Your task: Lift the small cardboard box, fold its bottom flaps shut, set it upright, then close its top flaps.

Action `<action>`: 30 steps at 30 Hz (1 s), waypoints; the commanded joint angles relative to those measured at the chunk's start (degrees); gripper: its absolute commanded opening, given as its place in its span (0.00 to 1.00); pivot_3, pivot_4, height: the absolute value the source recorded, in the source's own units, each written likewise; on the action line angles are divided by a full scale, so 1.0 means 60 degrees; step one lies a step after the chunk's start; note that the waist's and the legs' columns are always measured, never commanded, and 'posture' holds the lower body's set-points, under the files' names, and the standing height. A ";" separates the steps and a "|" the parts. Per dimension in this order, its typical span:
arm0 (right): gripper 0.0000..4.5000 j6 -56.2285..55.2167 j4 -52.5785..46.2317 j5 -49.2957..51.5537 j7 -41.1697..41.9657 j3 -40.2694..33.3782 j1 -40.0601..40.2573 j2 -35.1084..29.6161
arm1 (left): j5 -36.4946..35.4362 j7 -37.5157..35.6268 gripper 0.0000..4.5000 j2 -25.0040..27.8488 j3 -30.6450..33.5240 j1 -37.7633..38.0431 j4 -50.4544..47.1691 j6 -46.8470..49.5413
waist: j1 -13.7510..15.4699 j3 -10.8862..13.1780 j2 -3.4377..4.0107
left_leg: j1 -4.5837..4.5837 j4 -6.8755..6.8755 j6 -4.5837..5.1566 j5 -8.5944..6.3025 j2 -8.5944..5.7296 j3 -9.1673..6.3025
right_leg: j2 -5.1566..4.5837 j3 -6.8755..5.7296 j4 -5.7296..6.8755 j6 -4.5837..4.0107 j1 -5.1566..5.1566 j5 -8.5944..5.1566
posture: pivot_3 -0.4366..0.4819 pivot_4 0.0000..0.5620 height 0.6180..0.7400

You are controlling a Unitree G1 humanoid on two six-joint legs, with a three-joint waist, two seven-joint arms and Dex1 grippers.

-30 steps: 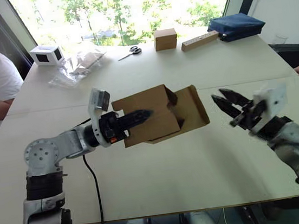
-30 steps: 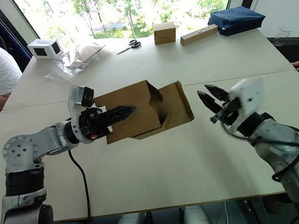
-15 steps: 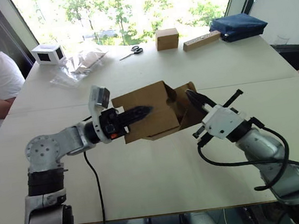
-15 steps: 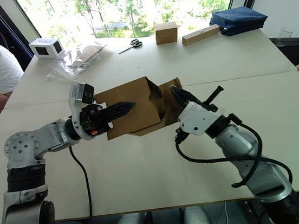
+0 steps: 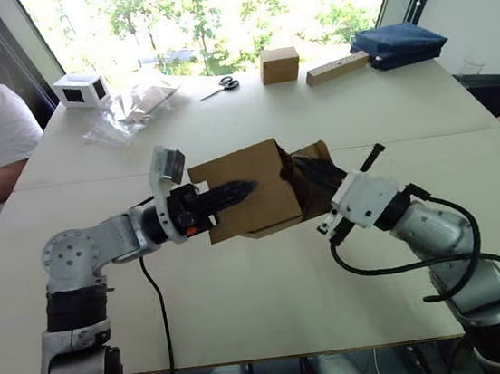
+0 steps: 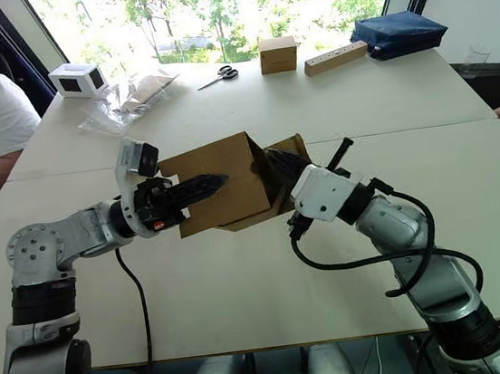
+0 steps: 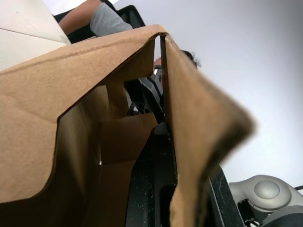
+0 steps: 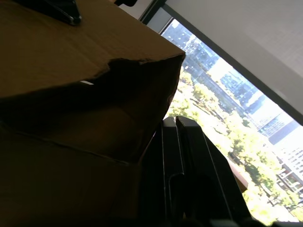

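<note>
The left gripper [image 5: 232, 191] pinches a wall of the small cardboard box [image 5: 245, 203], holding it above the table centre, so the right gripper [image 5: 308, 173], fingers pressed together at its 3 o'clock end, can push the bottom flaps [image 5: 314, 175] inward.

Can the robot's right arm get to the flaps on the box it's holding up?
Probably yes. The right gripper is already at the open end of the small cardboard box, its shut fingers against the flaps. The left gripper holds the box off the table, and nothing stands between.
</note>
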 commanded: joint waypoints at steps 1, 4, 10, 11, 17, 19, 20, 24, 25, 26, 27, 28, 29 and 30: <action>0.00 -0.0217 -0.0193 0.0080 0.0368 0.0275 -0.0268 0.0072 | -0.0289 -0.0047 0.00 -0.0001 0.0030 -0.0123 -0.0197 -0.0121 | -0.0002 0.0000 0.0000 | 0.0000 0.0000 0.0000 0.0000 0.0000 0.0000 | 0.0000 0.0000 0.0000 0.0000 0.0000 0.0000 | 0.48 0.27 1.00; 0.00 -0.0404 -0.0082 -0.0103 0.0489 0.0449 -0.0455 0.0166 | -0.0283 -0.0054 0.00 -0.0015 0.0008 -0.0145 -0.0207 -0.0110 | -0.0001 0.0000 0.0000 | 0.0001 0.0000 -0.0001 0.0000 0.0000 0.0000 | 0.0000 0.0000 0.0001 0.0000 0.0000 0.0000 | 0.48 0.27 1.00; 0.00 -0.0624 0.0227 -0.0234 0.0463 -0.0194 -0.0519 -0.0093 | -0.0347 -0.0001 0.00 0.0014 0.0045 -0.0058 -0.0272 -0.0105 | 0.0010 0.0000 0.0000 | 0.0000 0.0000 -0.0002 0.0001 -0.0001 0.0000 | -0.0001 0.0000 0.0001 0.0000 0.0001 0.0000 | 0.48 0.27 1.00; 0.00 -0.0650 0.0252 -0.0202 0.0486 -0.0430 -0.0443 -0.0223 | -0.0358 0.0003 0.00 0.0027 0.0061 -0.0035 -0.0281 -0.0109 | 0.0015 0.0000 0.0000 | 0.0000 0.0000 -0.0002 0.0001 -0.0001 0.0000 | -0.0001 0.0000 0.0001 0.0000 0.0000 0.0000 | 0.48 0.27 1.00; 0.00 -0.0427 -0.0051 0.0257 0.0731 -0.1917 0.0316 -0.0942 | -0.0277 -0.0084 0.00 0.0103 0.0118 -0.0011 -0.0251 -0.0122 | 0.0017 0.0000 0.0000 | 0.0000 0.0000 -0.0001 0.0000 -0.0005 0.0000 | -0.0005 0.0000 -0.0003 0.0000 0.0006 0.0000 | 0.48 0.27 1.00; 0.00 -0.0181 -0.0451 0.0498 0.0961 -0.2252 0.0893 -0.1098 | -0.0194 -0.0143 0.00 0.0111 0.0143 -0.0088 -0.0147 -0.0153 | 0.0008 0.0000 0.0000 | 0.0003 -0.0001 0.0000 0.0000 -0.0003 0.0000 | -0.0003 0.0000 -0.0001 0.0000 0.0005 0.0000 | 0.48 0.27 1.00; 0.00 -0.0032 -0.0702 0.0650 0.1046 -0.2366 0.1275 -0.1113 | -0.0161 -0.0163 0.00 0.0104 0.0162 -0.0139 -0.0084 -0.0181 | 0.0016 0.0000 0.0000 | 0.0004 -0.0003 0.0000 0.0000 -0.0002 0.0000 | -0.0002 0.0000 0.0000 0.0000 0.0005 0.0000 | 0.48 0.27 1.00; 0.00 0.0254 -0.1338 0.0765 0.1076 -0.2313 0.2173 -0.0992 | -0.0064 -0.0229 0.00 0.0047 0.0169 -0.0301 0.0102 -0.0252 | 0.0006 0.0000 0.0000 | 0.0003 0.0000 0.0000 0.0000 -0.0002 0.0000 | -0.0003 0.0001 0.0000 0.0001 0.0007 0.0000 | 0.48 0.27 1.00; 0.00 0.0313 -0.1421 0.0749 0.1034 -0.2249 0.2257 -0.0935 | -0.0047 -0.0238 0.00 0.0032 0.0159 -0.0330 0.0135 -0.0257 | 0.0002 0.0000 0.0000 | 0.0007 0.0002 0.0000 0.0000 -0.0002 0.0000 | -0.0003 0.0000 0.0000 0.0001 0.0011 0.0001 | 0.48 0.27 1.00; 0.00 0.0408 -0.1495 0.0754 0.0958 -0.2170 0.2287 -0.0836 | -0.0035 -0.0248 0.00 0.0020 0.0147 -0.0351 0.0160 -0.0262 | 0.0003 0.0000 0.0000 | 0.0013 0.0002 0.0001 -0.0001 -0.0002 0.0001 | -0.0003 0.0001 0.0000 0.0000 0.0016 0.0001 | 0.48 0.27 1.00; 0.00 0.0483 -0.1545 0.0756 0.0916 -0.2125 0.2297 -0.0770 | -0.0026 -0.0260 0.00 0.0016 0.0137 -0.0364 0.0175 -0.0266 | 0.0000 0.0000 0.0000 | 0.0024 0.0001 0.0002 -0.0001 -0.0002 0.0001 | -0.0003 0.0001 0.0000 0.0000 0.0024 0.0001 | 0.48 0.27 1.00; 0.00 0.0590 -0.1647 0.0753 0.0898 -0.1985 0.2230 -0.0707 | -0.0014 -0.0266 0.00 0.0005 0.0118 -0.0384 0.0190 -0.0273 | 0.0001 0.0000 0.0000 | 0.0032 -0.0001 0.0006 -0.0004 -0.0002 0.0001 | -0.0003 0.0001 0.0000 0.0000 0.0029 0.0001 | 0.48 0.27 1.00; 0.00 0.0669 -0.1722 0.0743 0.0893 -0.1884 0.2178 -0.0662 | -0.0002 -0.0272 0.00 -0.0003 0.0105 -0.0399 0.0200 -0.0278 | 0.0003 0.0000 0.0000 | 0.0034 -0.0002 0.0005 -0.0003 -0.0002 0.0001 | -0.0003 0.0001 0.0000 0.0000 0.0030 0.0001 | 0.48 0.27 1.00; 0.00 0.0811 -0.1831 0.0767 0.0896 -0.1642 0.2058 -0.0556 | 0.0010 -0.0269 0.00 -0.0030 0.0082 -0.0416 0.0203 -0.0283 | 0.0008 0.0000 0.0000 | 0.0033 -0.0003 0.0003 -0.0002 -0.0002 0.0001 | -0.0002 0.0001 0.0000 0.0000 0.0029 0.0000 | 0.48 0.27 1.00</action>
